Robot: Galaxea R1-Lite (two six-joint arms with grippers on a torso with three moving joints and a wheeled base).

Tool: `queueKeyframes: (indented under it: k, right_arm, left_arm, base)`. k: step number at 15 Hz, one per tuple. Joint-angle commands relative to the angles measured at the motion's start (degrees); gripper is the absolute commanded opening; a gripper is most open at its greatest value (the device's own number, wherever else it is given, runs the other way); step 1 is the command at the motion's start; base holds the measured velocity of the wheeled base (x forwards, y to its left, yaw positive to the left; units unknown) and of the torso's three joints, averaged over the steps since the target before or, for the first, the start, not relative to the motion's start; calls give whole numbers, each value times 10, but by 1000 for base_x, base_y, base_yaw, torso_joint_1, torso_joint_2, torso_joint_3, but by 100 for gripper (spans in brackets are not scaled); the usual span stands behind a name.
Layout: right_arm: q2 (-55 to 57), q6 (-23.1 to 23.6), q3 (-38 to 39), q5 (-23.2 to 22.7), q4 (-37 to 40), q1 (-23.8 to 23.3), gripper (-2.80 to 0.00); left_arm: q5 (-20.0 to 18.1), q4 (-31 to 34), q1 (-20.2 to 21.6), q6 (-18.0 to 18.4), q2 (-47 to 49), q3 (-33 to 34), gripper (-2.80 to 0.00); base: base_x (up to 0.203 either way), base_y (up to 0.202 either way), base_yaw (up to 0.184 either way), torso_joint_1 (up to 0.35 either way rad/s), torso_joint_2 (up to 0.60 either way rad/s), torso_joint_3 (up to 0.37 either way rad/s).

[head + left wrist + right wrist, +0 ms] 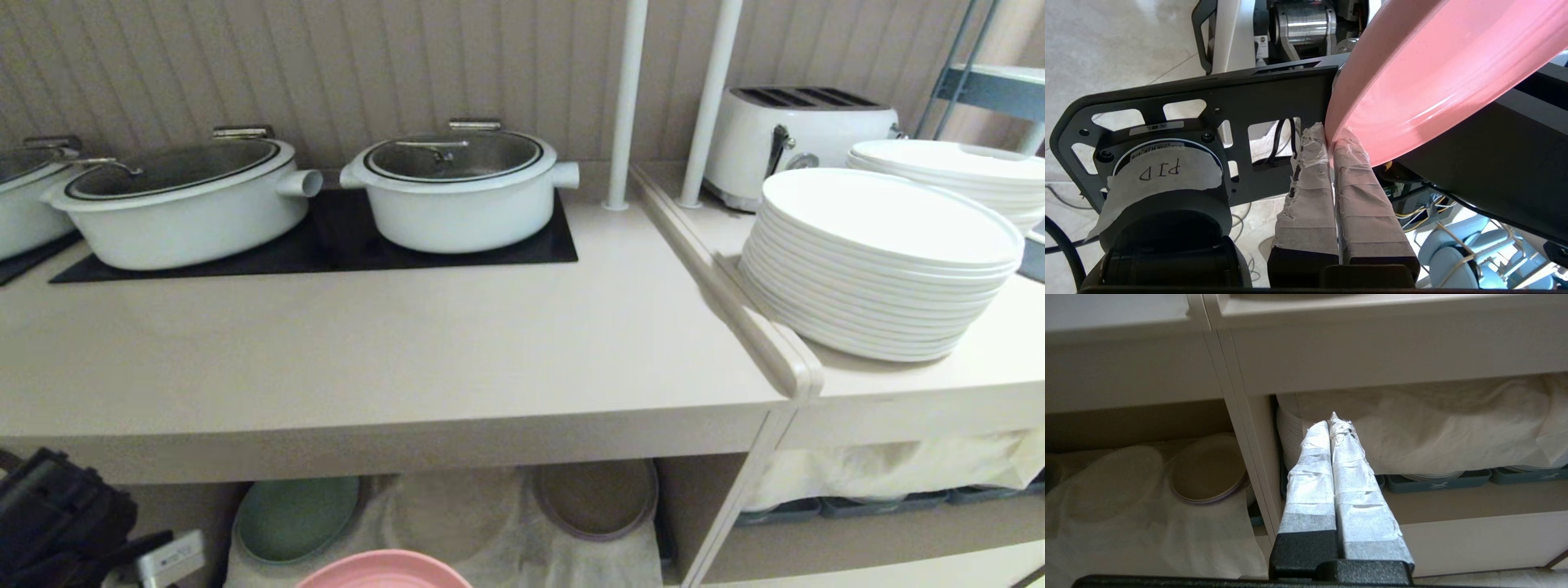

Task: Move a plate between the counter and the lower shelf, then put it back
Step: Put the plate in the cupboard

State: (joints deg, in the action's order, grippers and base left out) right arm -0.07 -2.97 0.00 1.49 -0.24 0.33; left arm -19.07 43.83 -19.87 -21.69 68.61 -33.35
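the beige counter (392, 351) ran under a ribbed wall, two white pots (461, 192) standing on its black hob (326, 237). beneath it, the lower shelf (457, 523) held a green plate (295, 516) and a brown-grey plate (598, 496) on white cloth. the left gripper (1329, 141) pinched the rim of the pink plate (1437, 81), held out in front of that shelf and below the counter's edge. the right gripper (1334, 424) hung with its fingers pressed together, facing the shelf unit.

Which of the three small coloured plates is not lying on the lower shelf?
The pink plate: the left gripper grips its rim, while the green plate and brown plate lie on the shelf cloth.
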Motion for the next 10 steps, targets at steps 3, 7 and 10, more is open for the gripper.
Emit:
queueKeyframes:
  k: [3,7,10]
  right_arm:
    - [1,0,0,0,0,0,-280]
    - [1,0,0,0,0,0,-280]
    - [1,0,0,0,0,0,-280]
  left_arm:
    - [-1,3,0,-1,-1,0,-280]
    - [0,3,0,-1,-1,0,-280]
    - [0,3,0,-1,-1,0,-280]
  base:
    - [0,0,0,-244,543,299]
    - [0,0,0,-231,520,290]
    - [0,0,0,-215,508,288]
